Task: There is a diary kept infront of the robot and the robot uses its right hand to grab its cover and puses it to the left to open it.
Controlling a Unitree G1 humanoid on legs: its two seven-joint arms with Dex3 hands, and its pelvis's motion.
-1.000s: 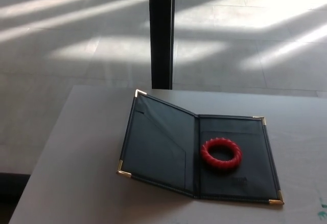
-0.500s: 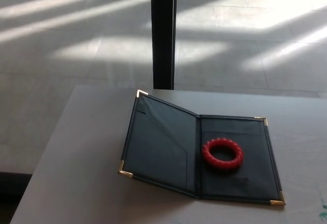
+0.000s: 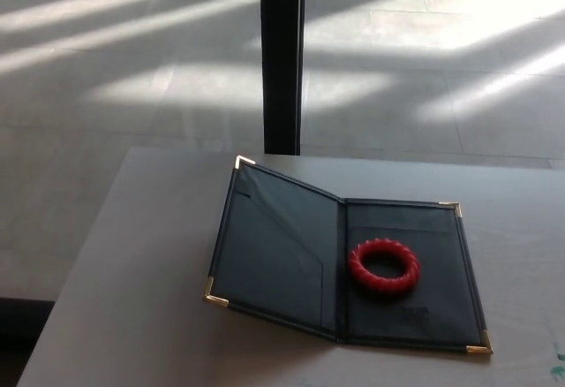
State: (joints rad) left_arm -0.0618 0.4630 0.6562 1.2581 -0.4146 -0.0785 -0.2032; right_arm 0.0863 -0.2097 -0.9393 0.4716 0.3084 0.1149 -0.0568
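One diary (image 3: 344,263) — lying open; one red ring (image 3: 384,266) on it; one worktop (image 3: 132,316); one dark post (image 3: 282,56) — no more.

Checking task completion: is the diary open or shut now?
Open. The diary lies spread on the table, both inner panels showing, a red ring on its right panel. No hand in view.

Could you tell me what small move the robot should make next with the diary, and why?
Probably none beyond keeping both hands clear: the diary already lies open on the table, its cover swung left though slightly raised, a red ring on the right page. Neither hand is in view.
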